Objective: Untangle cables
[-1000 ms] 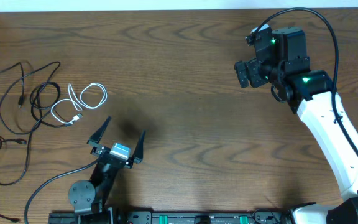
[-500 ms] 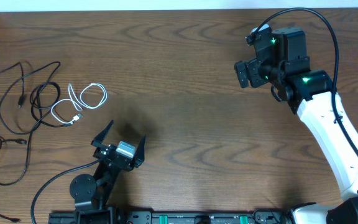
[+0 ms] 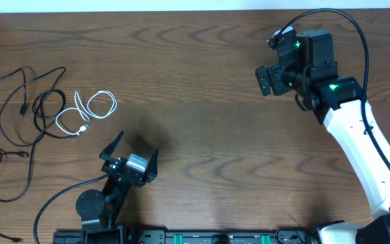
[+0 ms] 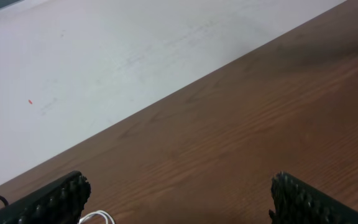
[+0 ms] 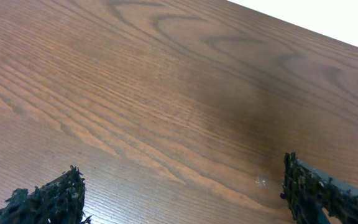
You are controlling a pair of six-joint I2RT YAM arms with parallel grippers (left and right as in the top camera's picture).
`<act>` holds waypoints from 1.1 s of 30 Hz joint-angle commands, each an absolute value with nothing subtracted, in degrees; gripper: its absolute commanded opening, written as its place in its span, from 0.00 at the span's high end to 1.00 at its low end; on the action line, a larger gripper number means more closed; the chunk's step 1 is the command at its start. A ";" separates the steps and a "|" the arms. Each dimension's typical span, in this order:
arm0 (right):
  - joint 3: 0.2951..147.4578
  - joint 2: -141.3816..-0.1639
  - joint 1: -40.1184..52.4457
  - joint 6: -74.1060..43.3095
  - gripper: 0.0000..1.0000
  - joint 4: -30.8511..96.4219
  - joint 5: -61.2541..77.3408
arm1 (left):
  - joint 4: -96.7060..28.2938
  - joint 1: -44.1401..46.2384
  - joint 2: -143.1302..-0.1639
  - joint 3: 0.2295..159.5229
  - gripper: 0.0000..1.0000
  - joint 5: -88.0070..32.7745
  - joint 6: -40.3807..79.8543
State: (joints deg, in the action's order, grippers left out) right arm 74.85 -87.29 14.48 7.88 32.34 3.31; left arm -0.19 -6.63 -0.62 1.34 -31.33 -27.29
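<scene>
Reaching for the tangle looks like the step in hand, so start from your left pincer (image 3: 138, 141). Its jaws stand wide apart with nothing between them, above bare table (image 3: 202, 135). The white cable (image 3: 87, 112) lies ahead of it and off toward its left finger, near but not touching. In the left wrist view only a sliver of that cable (image 4: 96, 218) shows at the bottom edge beside that finger. Farther out the same way, the black cables (image 3: 29, 108) sprawl in overlapping loops. The white coil seems to cross one of them on its far side, though you cannot tell which lies on top. The white cable is probably your easiest first pick. Swing the pincer left until a single strand sits squarely between the jaws, come down on a free stretch away from the crossing, and close on that strand alone. Draw it slowly toward open wood, watching for a black loop dragging along. Your right pincer (image 3: 266, 80), likewise spread and empty, sits well apart on the opposite side. Bring it across to pin the black loops if they follow.
</scene>
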 commanded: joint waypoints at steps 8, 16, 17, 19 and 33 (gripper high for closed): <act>75.00 -87.35 14.57 7.14 0.01 32.45 3.16 | -2.50 -6.39 -0.27 0.23 0.06 -30.70 -27.38; 75.00 -87.35 14.57 7.14 0.01 32.45 3.16 | -2.50 -6.39 -0.27 0.23 0.06 -30.70 -27.38; 75.00 -87.35 14.57 7.14 0.01 32.45 3.18 | -2.50 -6.39 -0.27 0.23 0.06 -30.70 -27.38; 75.00 -87.35 14.57 7.14 0.01 32.42 3.18 | -2.50 -6.39 -0.27 0.23 0.06 -30.70 -27.38; 73.17 -86.65 14.74 7.31 0.01 32.29 3.33 | -2.50 -6.39 -0.27 0.23 0.06 -30.70 -27.35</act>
State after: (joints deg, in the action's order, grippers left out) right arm 74.78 -87.29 14.50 7.90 33.12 3.33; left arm -0.21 -6.63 -0.62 1.34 -31.33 -27.29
